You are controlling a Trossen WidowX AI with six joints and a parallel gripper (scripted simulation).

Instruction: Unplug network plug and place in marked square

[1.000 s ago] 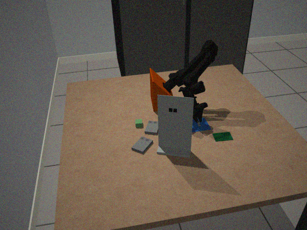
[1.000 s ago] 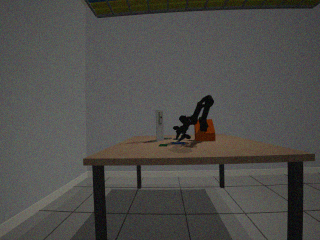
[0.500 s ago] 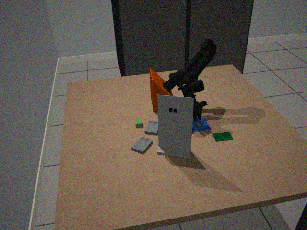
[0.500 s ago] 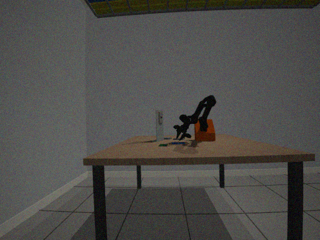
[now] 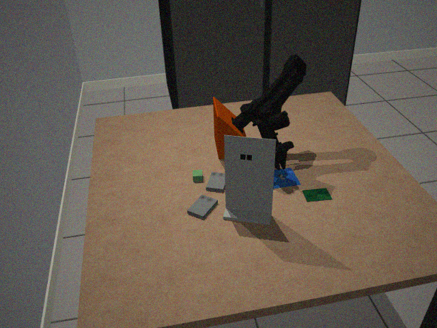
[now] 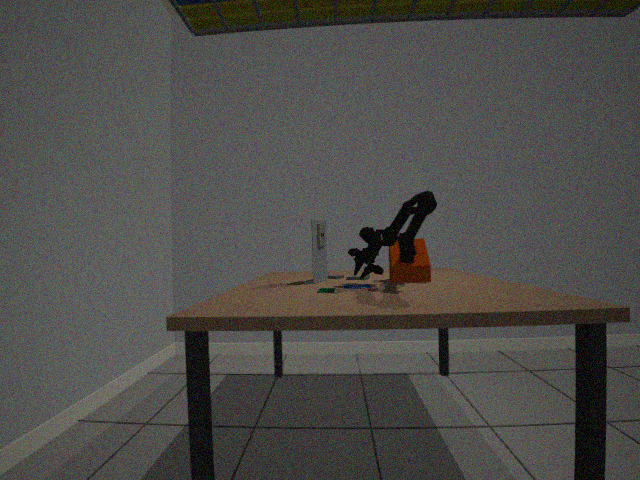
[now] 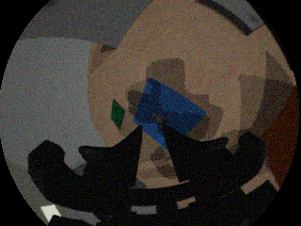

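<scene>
The blue marked square point(image 5: 289, 179) point(image 6: 356, 286) point(image 7: 181, 108) lies flat on the table. A small dim grey shape, seemingly the plug point(image 5: 282, 175) point(image 7: 159, 118), lies on it; its tab cannot be made out. My gripper point(image 5: 280, 168) point(image 6: 358, 276) point(image 7: 152, 127) is partly open, pointing down just above the square. The fingertips stand apart with a gap between them, and nothing shows held there. The upright white panel point(image 5: 248, 190) point(image 6: 319, 266) stands beside the square; its socket side shows only at a slant in the exterior view.
A green card point(image 5: 317, 194) point(image 6: 326, 290) point(image 7: 118, 114) lies beyond the square. An orange block point(image 5: 218, 141) point(image 6: 413, 271) point(image 7: 284, 141) stands by the arm. Two grey flat blocks point(image 5: 216, 182) point(image 5: 203, 206) and a small green cube point(image 5: 198, 175) lie on the panel's other side.
</scene>
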